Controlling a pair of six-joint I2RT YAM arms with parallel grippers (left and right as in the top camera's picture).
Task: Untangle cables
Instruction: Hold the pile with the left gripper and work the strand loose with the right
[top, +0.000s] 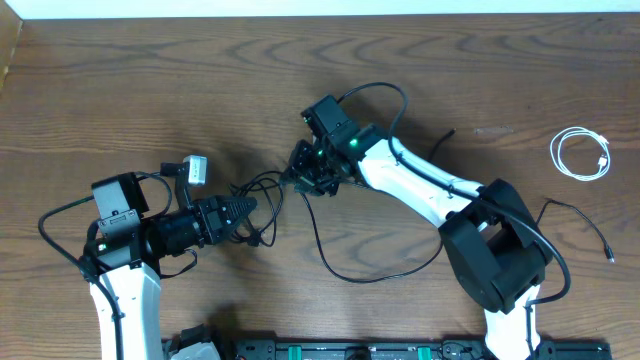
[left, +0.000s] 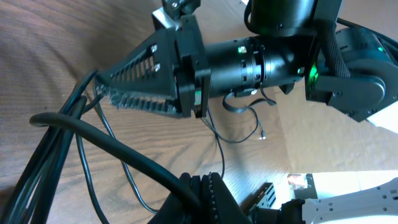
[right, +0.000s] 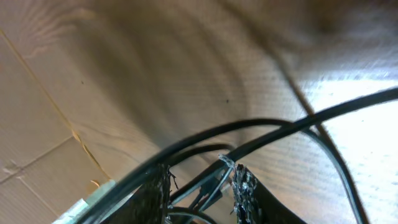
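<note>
Overhead: left claw (top: 252, 209), right claw (top: 300, 178) on black cables (top: 340, 268); white cable (top: 582, 155) apart.

Straight down over the whole desk (top: 150, 90); from each wrist, close and low, onto the same cables (top: 262, 205), well off its edges.

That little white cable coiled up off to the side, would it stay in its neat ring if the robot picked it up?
Probably not. The white cable is thin and lies in loose loops with no tie visible, so it would likely droop and uncoil. It looks light, so a nudge might slide the whole coil across the wooden table.
</note>
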